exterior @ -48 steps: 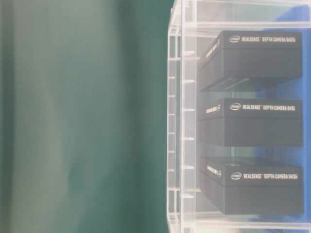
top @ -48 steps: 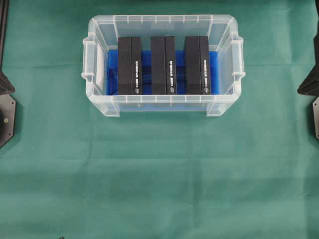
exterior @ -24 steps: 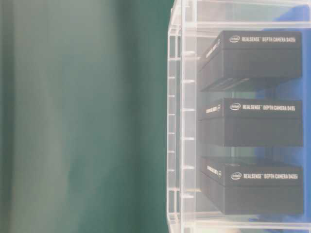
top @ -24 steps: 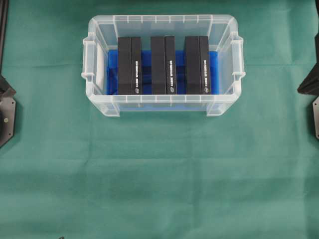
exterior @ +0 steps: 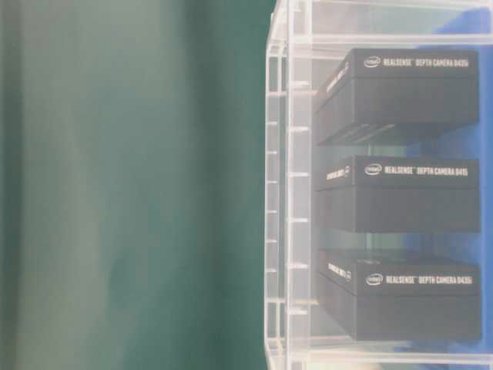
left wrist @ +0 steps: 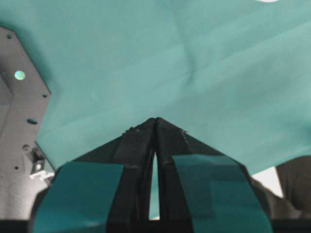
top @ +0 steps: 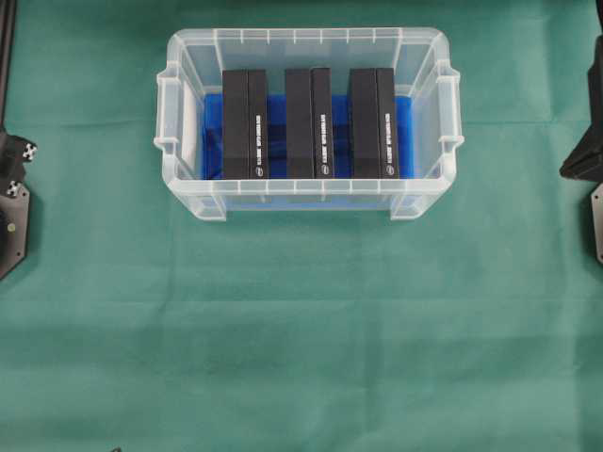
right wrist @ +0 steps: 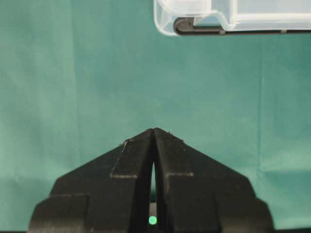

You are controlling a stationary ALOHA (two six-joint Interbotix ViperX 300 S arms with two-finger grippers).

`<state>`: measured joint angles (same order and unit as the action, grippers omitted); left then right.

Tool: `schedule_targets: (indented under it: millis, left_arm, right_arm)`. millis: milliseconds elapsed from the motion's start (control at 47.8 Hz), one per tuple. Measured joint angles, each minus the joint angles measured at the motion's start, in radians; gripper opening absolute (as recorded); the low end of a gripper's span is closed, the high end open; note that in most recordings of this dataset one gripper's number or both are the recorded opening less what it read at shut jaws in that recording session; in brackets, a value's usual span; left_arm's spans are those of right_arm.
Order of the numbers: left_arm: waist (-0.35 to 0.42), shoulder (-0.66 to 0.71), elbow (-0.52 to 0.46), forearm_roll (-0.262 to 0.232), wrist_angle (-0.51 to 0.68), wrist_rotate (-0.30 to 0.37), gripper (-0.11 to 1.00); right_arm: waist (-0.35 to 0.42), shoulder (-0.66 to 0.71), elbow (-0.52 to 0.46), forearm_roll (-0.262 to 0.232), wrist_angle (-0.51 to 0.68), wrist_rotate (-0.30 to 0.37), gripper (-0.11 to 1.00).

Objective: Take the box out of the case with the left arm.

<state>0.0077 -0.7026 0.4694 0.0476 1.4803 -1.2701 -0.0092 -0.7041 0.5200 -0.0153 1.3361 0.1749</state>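
The clear case (top: 301,38) stands at the back middle of the green cloth, with a blue sheet (top: 403,137) on its bottom. Three black boxes stand in it side by side: left (top: 245,122), middle (top: 309,122) and right (top: 373,122). The table-level view shows their white printed labels (exterior: 420,62) through the case wall (exterior: 281,193). My left gripper (left wrist: 155,121) is shut and empty, high over bare cloth and far from the case. My right gripper (right wrist: 154,131) is also shut and empty, with a corner of the case (right wrist: 194,19) ahead of it.
Green cloth (top: 301,330) covers the whole table. Only parts of the left arm (top: 11,202) and the right arm (top: 586,155) show at the overhead view's side edges. A grey base plate (left wrist: 19,121) lies left of my left gripper.
At the overhead view's left edge the left arm has shifted a little, and a part with white markers now shows. The case, the boxes and the right arm have not moved.
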Motion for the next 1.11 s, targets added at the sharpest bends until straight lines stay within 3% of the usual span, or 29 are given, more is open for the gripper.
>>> schedule_targets:
  millis: [147,272,628,1109]
  left_arm:
    - [0.054,-0.002,-0.002,-0.002,0.003,-0.017,0.02]
    - [0.132,0.000,0.000,0.000,0.002,0.023,0.02]
    - [0.417,0.023,-0.011,-0.015,0.002,0.259,0.02]
    - [0.439,0.057,-0.021,-0.021,0.005,0.293,0.02]
  right_arm:
    - [0.002,0.000,0.000,0.000,0.002,0.000,0.03]
    - [0.002,0.000,0.000,0.000,0.002,0.000,0.03]
    - [0.002,0.000,0.002,-0.003,0.003,0.000,0.03]
    - [0.000,0.000,0.000,-0.003,0.003,0.000,0.03]
